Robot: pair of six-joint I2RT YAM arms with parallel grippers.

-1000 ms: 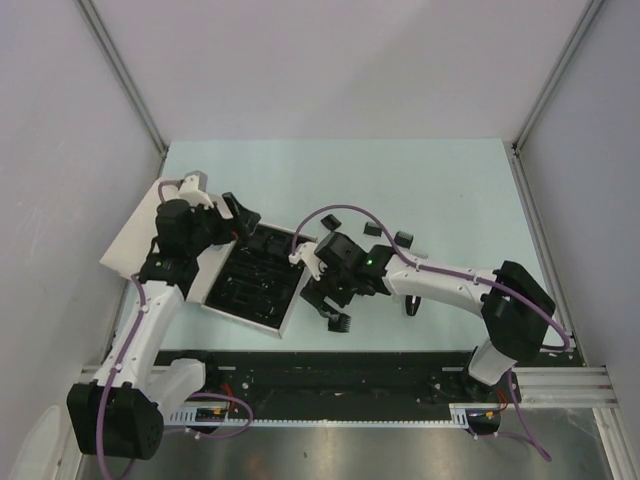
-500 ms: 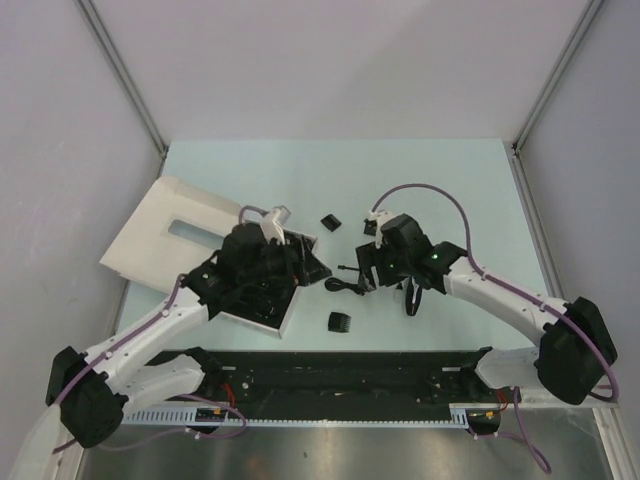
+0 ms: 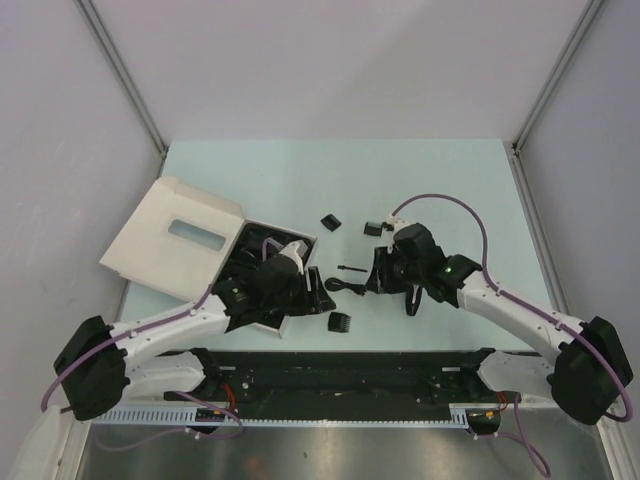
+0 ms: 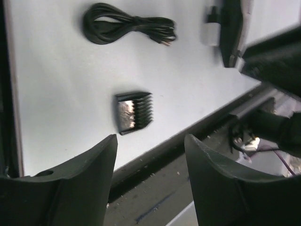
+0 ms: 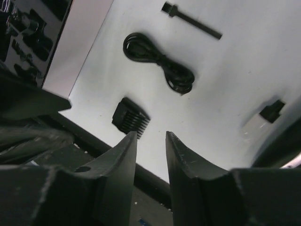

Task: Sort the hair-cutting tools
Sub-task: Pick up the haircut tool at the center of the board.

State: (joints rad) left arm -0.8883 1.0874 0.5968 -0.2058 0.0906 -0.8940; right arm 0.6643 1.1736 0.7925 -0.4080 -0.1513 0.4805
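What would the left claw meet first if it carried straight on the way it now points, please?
Most likely the small black ribbed comb guard, which lies on the pale table just ahead of the left claw, slightly left of its centre line. The coiled black cable lies further on. Depth is hard to judge.

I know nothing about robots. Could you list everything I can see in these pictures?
box: one, white with a black tray, lid open, left side of the table
comb guards: three showing, black, one near the front edge, two further back
cable: one, black, coiled, centre, right of the box
brush: one, black, thin, just behind the cable
clipper: one, black and silver, partly under the right arm
table: one, pale blue-green
arms: two, white and black, purple cables
left fingers: two, black, apart, empty
right fingers: two, black, narrow gap, empty
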